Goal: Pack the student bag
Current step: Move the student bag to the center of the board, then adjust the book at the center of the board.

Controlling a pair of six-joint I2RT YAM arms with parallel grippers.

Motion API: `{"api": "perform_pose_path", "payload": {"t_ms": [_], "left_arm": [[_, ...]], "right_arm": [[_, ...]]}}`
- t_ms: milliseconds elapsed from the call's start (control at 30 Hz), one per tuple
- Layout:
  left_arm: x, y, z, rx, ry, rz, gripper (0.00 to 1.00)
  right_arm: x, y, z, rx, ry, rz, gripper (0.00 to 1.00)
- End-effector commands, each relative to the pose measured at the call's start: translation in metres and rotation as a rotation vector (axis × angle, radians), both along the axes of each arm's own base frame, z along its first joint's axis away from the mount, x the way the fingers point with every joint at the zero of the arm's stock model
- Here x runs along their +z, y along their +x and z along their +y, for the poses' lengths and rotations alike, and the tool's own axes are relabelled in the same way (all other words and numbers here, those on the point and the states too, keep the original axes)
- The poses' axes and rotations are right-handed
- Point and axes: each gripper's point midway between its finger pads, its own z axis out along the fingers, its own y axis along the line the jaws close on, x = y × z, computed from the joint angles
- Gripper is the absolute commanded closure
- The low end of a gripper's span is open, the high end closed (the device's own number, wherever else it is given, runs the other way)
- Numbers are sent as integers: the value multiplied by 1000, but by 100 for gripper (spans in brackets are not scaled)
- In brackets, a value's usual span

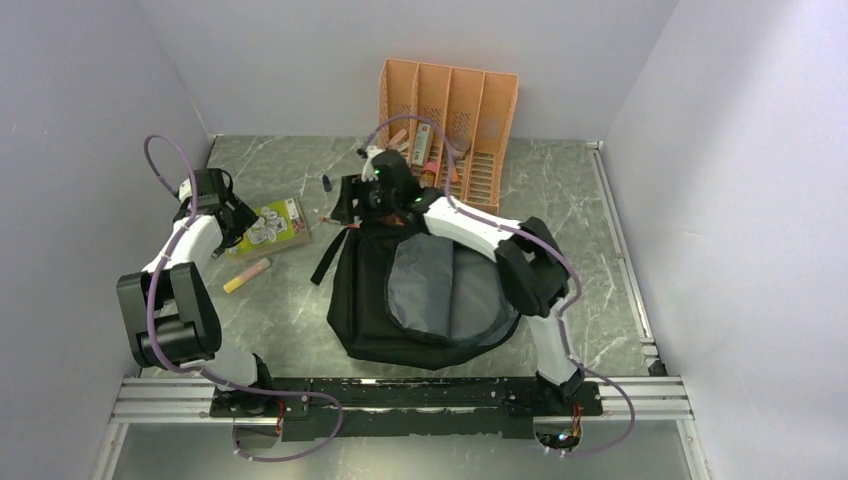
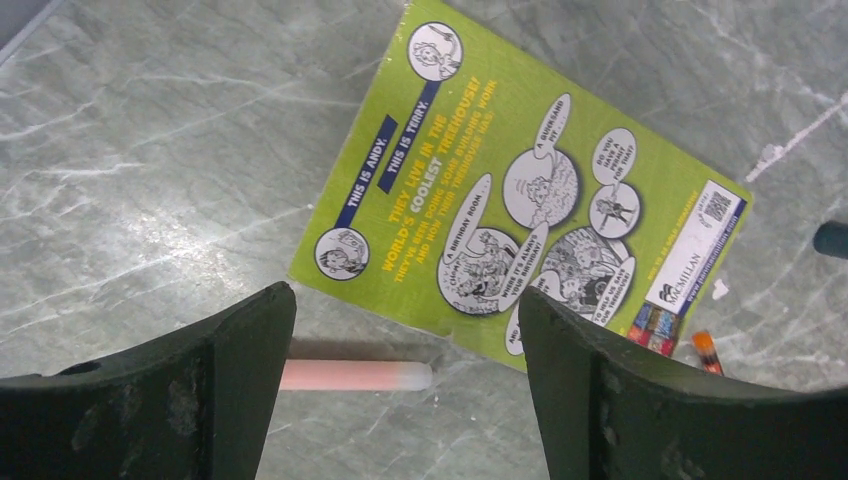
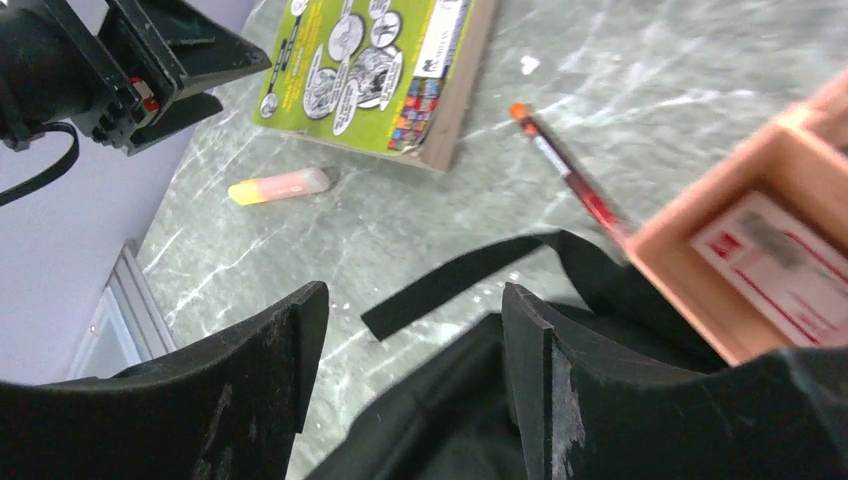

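Nearest the arm bases, the student bag (image 1: 400,310) lies flat on the table (image 1: 590,200), its opening showing grey lining. Left of the bag lies a pink and yellow highlighter (image 1: 247,275), and beyond that, also left of the bag, a green book (image 1: 275,225) lies flat. The left gripper (image 2: 405,300) hovers over the book's edge, fingers spread and empty. The right gripper (image 3: 412,300), likewise spread and empty, hangs over the bag's far rim, above a loose strap (image 3: 450,285). Behind the bag stands an orange organiser (image 1: 450,115). The book sits flush on the table, so the fingers may skid across its cover or shove it away. The right gripper could pinch the strap instead of the rim and drag the opening shut.
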Motion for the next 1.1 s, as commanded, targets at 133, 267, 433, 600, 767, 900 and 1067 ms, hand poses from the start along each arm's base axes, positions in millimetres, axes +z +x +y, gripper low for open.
{"api": "perform_pose_path", "payload": {"t_ms": [133,267,433,600,767,900,1067], "left_arm": [[1,-3,17,113,48,-61,16],[-8,-1,15,114,29,-45,16],[-15,0,14,109,24,-28,16],[-19,1,15,103,30,-11,17],[-21,0,13,94,34,1,17],[-30,1,3,67,20,23,18],[-38,0,-12,40,27,42,19]], "right_arm": [[-35,-5,74,101,51,47,29],[-58,2,91,100,62,75,27],[-81,13,107,75,44,89,27],[-104,32,113,-4,25,86,28],[-129,42,124,-22,20,112,30],[-141,38,126,-21,20,120,33],[-140,36,123,-19,11,106,34]]}}
